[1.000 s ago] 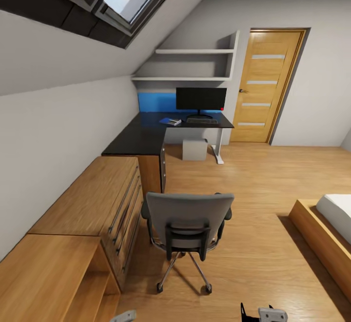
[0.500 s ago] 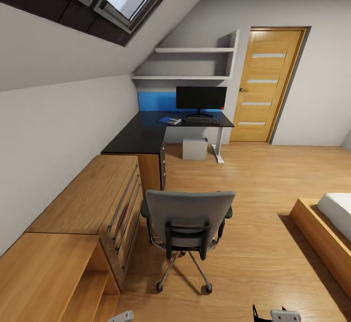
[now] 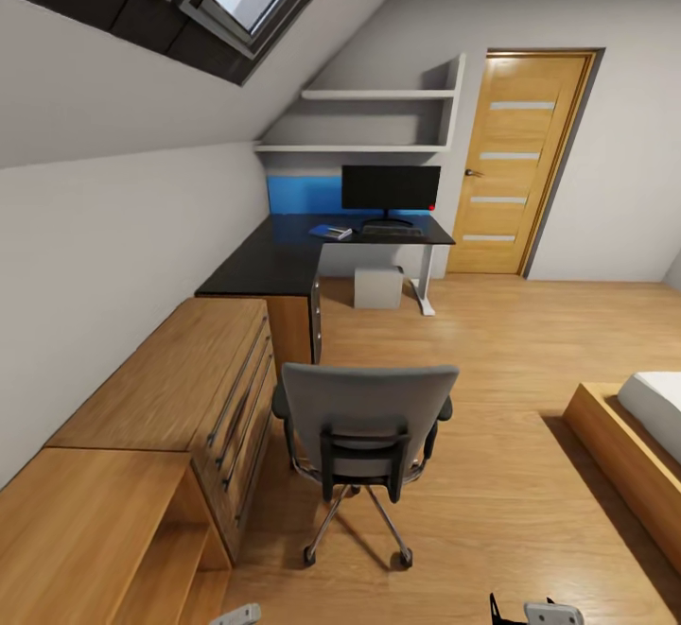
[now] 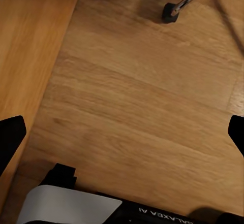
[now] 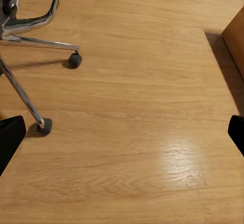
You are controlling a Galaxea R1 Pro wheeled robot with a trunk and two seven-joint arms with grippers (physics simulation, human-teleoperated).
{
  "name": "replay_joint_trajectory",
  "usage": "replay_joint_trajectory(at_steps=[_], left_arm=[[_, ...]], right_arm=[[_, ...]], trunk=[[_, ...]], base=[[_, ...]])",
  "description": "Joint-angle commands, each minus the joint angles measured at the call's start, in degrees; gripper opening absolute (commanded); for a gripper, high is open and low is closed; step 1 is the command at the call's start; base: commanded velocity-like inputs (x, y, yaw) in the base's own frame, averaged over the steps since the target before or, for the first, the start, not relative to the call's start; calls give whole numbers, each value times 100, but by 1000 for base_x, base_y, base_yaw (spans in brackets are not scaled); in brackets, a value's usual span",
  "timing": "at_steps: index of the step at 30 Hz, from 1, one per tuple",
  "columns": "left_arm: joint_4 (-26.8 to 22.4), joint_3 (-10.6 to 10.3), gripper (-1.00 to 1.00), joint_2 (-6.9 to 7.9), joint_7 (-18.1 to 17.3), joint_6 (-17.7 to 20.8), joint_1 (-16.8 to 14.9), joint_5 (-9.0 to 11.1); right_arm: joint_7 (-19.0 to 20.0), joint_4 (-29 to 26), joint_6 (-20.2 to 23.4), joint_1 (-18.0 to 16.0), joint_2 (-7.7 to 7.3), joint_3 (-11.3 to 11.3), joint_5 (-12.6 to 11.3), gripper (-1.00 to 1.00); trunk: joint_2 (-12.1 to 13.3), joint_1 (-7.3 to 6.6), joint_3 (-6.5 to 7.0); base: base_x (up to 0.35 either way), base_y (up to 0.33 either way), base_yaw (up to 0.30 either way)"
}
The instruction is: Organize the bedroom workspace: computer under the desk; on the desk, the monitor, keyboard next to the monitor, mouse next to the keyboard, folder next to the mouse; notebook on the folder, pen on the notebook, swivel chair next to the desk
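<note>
Over the last second the whole head view has shifted: the swivel chair (image 3: 364, 441) reaches slightly higher and looks larger in frame and the desk slightly higher. This reads as camera or base movement toward the chair, not as movement of the furniture. The furniture's relative positions appear unchanged.

The chair stands on the wooden floor (image 3: 492, 370), its back to the camera, just beside the light wooden drawer chest (image 3: 180, 389) and well apart from the desk (image 3: 284, 261). Its seat is hidden behind the backrest, so whether the folder lies there cannot be told.

On the desk, the monitor (image 3: 391, 187) stands upright at the far end. The keyboard (image 3: 392, 230) lies just before its stand, and a small blue-and-white item (image 3: 330, 232), too small to identify, lies to one side. A pale boxy case, presumably the computer (image 3: 378, 286), rests on the floor under the desk.

The left gripper (image 4: 122, 132) and right gripper (image 5: 122, 132) each show dark fingertips at opposite edges of their wrist views: spread wide, with nothing between them but bare floor. The right wrist view also shows the chair's chrome legs and casters nearby.

Judgement: the robot is in the approach phase. Computer and monitor already seem compliant, while the chair and its load have not been handled.
</note>
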Motion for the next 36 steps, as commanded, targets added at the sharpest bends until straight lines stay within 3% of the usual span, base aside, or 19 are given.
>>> replay_joint_trajectory(at_steps=[1, 36], left_arm=[[0, -49, 100, 0, 31, -22, -4, 49], [0, -48, 100, 4, 31, -24, -4, 42]], right_arm=[[-38, 3, -10, -4, -1, 49, -14, 100], [-38, 3, -10, -4, 1, 59, -14, 100]], trunk=[[-45, 23, -25], [-1449, 791, -653]], base=[[0, 0, 0], [0, 0, 0]])
